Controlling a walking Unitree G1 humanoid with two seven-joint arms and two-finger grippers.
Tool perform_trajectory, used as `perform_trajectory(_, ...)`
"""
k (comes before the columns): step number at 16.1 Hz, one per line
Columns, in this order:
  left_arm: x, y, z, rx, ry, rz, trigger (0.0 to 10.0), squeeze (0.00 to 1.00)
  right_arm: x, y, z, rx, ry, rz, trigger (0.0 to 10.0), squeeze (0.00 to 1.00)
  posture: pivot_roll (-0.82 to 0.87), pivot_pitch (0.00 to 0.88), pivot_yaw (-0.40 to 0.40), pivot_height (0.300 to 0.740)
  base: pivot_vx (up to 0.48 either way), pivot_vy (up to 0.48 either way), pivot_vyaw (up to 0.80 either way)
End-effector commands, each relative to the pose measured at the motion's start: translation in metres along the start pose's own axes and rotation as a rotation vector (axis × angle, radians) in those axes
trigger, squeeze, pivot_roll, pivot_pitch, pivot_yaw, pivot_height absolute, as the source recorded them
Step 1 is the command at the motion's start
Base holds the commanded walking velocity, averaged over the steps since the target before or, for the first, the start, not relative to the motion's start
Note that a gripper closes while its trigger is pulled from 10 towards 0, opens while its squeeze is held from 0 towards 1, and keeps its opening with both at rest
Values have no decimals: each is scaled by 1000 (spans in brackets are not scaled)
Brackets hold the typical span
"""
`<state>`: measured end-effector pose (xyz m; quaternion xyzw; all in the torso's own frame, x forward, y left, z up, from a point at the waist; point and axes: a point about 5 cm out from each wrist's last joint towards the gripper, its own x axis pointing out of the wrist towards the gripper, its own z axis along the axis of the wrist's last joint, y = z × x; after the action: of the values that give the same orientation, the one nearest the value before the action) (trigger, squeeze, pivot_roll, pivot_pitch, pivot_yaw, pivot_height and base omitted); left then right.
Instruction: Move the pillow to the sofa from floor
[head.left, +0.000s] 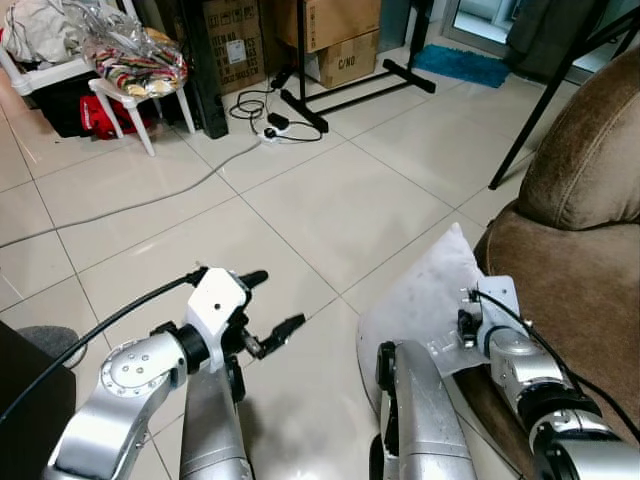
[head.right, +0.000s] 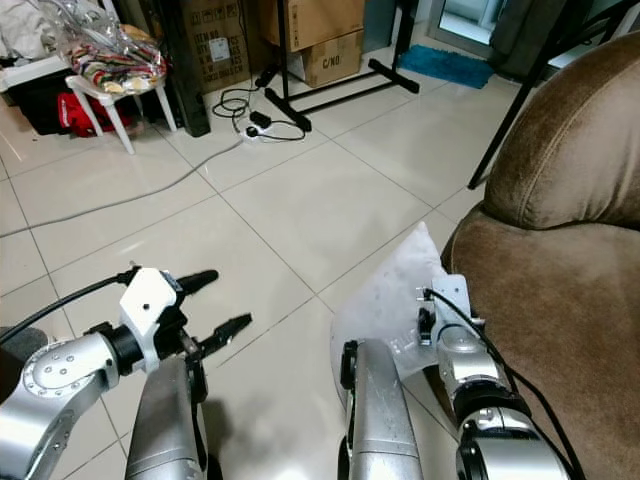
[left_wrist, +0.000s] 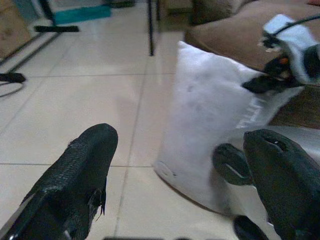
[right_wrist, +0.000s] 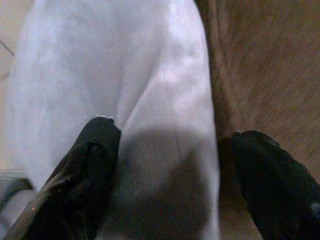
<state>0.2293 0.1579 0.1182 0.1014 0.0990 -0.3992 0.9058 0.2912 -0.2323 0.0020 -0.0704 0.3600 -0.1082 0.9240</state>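
A white pillow (head.left: 420, 290) stands on its edge on the tiled floor, leaning against the front of the brown sofa (head.left: 580, 260). My right gripper (right_wrist: 167, 135) is open and straddles the pillow's (right_wrist: 125, 75) upper edge; one finger lies on the fabric and the other is toward the sofa (right_wrist: 260, 65). My left gripper (head.left: 280, 298) is open and hangs over bare tiles to the left of the pillow, apart from it. In the left wrist view the pillow (left_wrist: 210, 125) stands ahead, with my right gripper (left_wrist: 265, 82) touching its far side.
A white plastic chair (head.left: 130, 70) piled with clothes stands at the back left, beside cardboard boxes (head.left: 340, 50) and a black stand (head.left: 350, 90). A power strip with cables (head.left: 270, 125) lies on the floor. A slanted black leg (head.left: 540, 110) rises near the sofa.
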Motion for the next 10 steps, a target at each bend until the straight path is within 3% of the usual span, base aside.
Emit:
perform_trajectory(1,0,-4,3,1,-1,-34,10000,0,0,4,-10,44,46,24,10000,0,-8,72,4,477,0,0,0)
perform_trajectory(2,-1,-3,3,4,2,-38,10000,0,0,6,-15,108,70,42,3843,0,-7,74,5,477,0,0,0)
perform_trajectory(3,0,-2,3,5,3,-39,10000,0,0,6,-18,130,81,46,431,0,-5,73,6,477,0,0,0)
perform_trajectory(5,0,-1,5,7,4,-45,10000,0,1,7,-18,157,86,59,0,0,-5,73,6,477,0,0,0)
perform_trajectory(10,3,0,5,9,4,-52,10000,0,1,8,-14,161,73,83,0,0,-10,66,10,477,0,0,0)
